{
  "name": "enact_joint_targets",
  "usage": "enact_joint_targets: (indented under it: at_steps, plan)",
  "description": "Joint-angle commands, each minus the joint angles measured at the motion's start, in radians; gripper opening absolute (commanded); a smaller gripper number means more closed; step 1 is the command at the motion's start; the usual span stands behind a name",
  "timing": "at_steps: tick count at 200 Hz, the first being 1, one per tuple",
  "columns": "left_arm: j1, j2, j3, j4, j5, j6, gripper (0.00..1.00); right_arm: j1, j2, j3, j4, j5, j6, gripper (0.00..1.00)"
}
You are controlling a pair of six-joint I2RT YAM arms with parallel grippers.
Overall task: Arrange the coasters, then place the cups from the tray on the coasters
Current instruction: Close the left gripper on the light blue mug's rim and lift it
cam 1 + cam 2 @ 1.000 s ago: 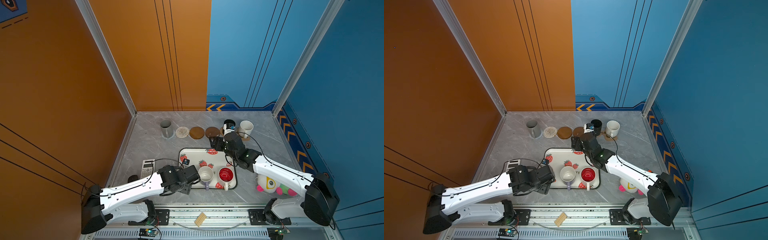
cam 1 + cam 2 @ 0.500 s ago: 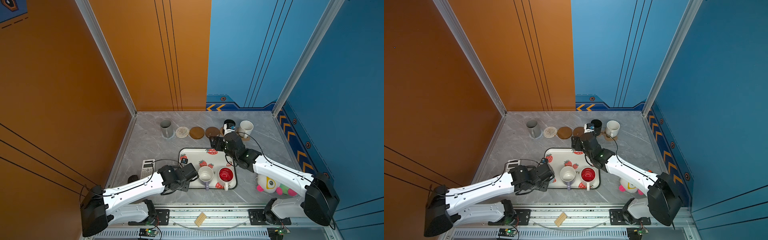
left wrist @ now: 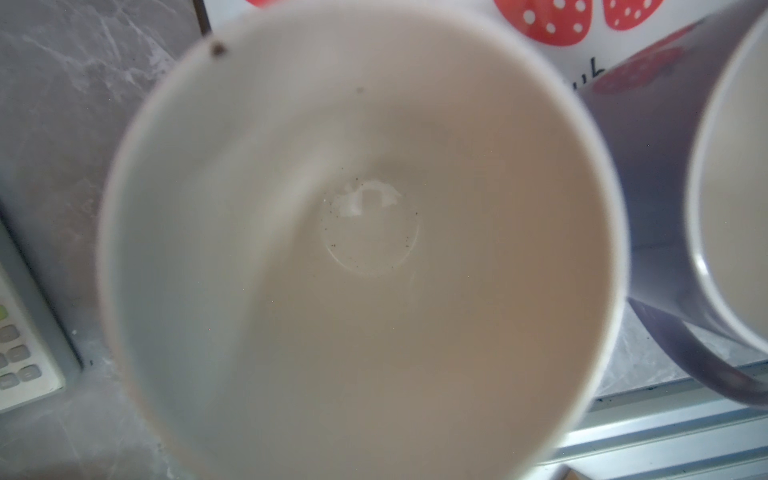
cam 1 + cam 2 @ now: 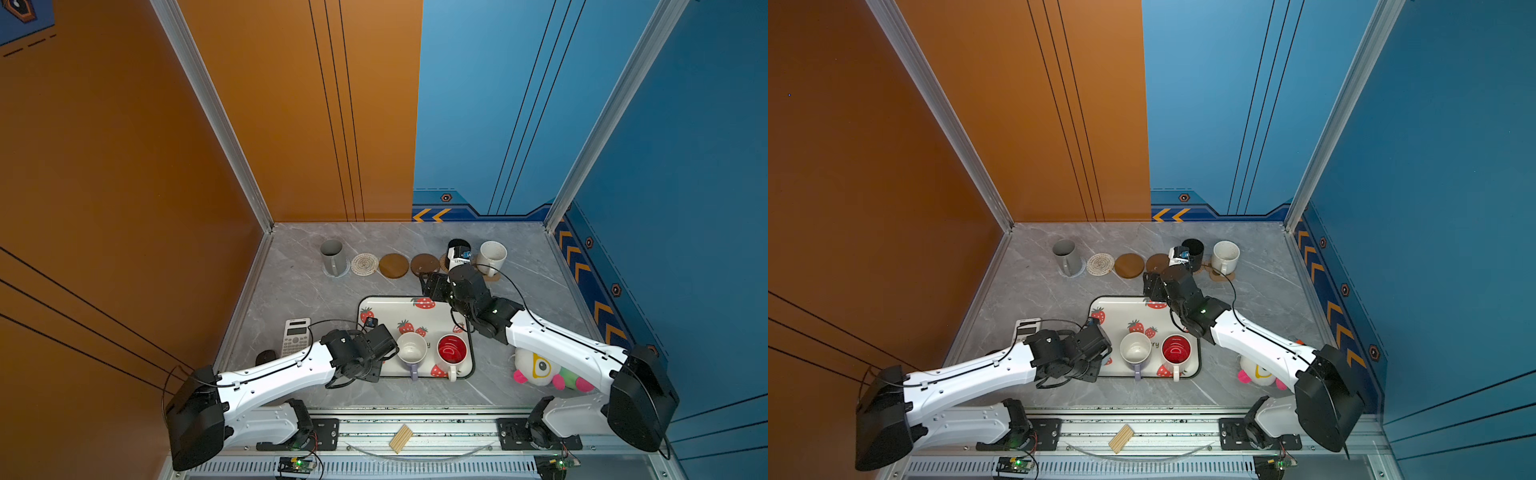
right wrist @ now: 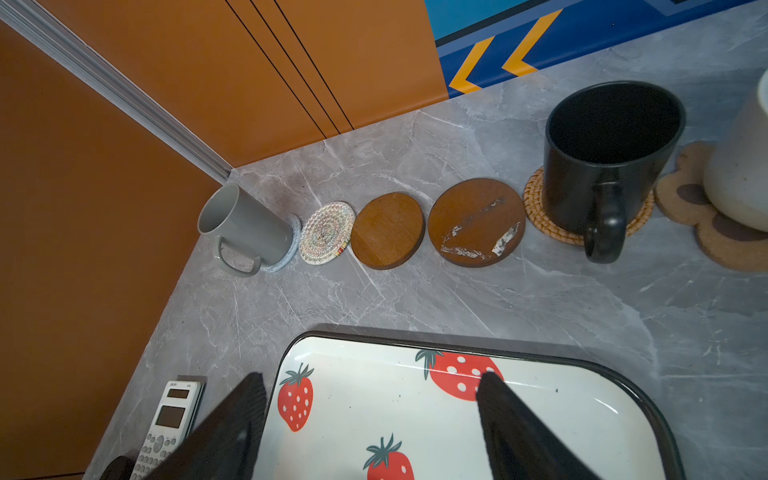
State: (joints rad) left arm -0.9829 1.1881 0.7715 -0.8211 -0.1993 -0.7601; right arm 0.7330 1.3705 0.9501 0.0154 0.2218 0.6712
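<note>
My left gripper (image 4: 376, 349) hangs over the tray's (image 4: 395, 307) near left corner. In its wrist view a white-inside cup (image 3: 365, 249) fills the frame and no fingers show. The lilac cup (image 4: 411, 349) and the red-inside cup (image 4: 452, 349) stand on the tray. At the back, the grey cup (image 5: 245, 224), black cup (image 5: 606, 166) and speckled white cup (image 5: 739, 178) sit on coasters. The cream coaster (image 5: 327, 232) and two brown discs (image 5: 387, 230) (image 5: 477, 222) are bare. My right gripper (image 5: 370, 399) is open and empty above the tray's far edge.
A calculator (image 4: 296, 334) and a small dark object (image 4: 264, 356) lie left of the tray. A plush toy (image 4: 540, 370) lies at the right, under my right arm. Walls close in the left, back and right sides.
The left gripper has shifted slightly over the tray's near left corner. The right arm and the cups in view have not moved.
</note>
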Motion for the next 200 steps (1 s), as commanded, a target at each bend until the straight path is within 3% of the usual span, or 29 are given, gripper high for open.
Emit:
enact_joint_targets:
  at_steps: [1,41,74,153,200]
  plan:
    - [0.013,0.009,-0.018,0.014,0.02,0.013,0.34,-0.004,0.003,-0.014,-0.005,0.021,0.012,0.79]
    - [0.014,0.001,-0.024,0.018,0.017,0.01,0.22,-0.004,0.006,-0.014,-0.005,0.02,0.012,0.79]
    - [0.015,-0.013,-0.023,0.017,0.013,0.005,0.0,-0.004,0.004,-0.013,-0.006,0.018,0.011,0.79]
    - [0.012,-0.147,0.005,0.003,-0.037,-0.008,0.0,-0.012,0.002,-0.016,-0.012,0.018,0.01,0.79]
    - [0.024,-0.106,0.074,-0.055,-0.084,0.031,0.0,-0.017,0.017,-0.011,-0.011,0.005,0.009,0.79]
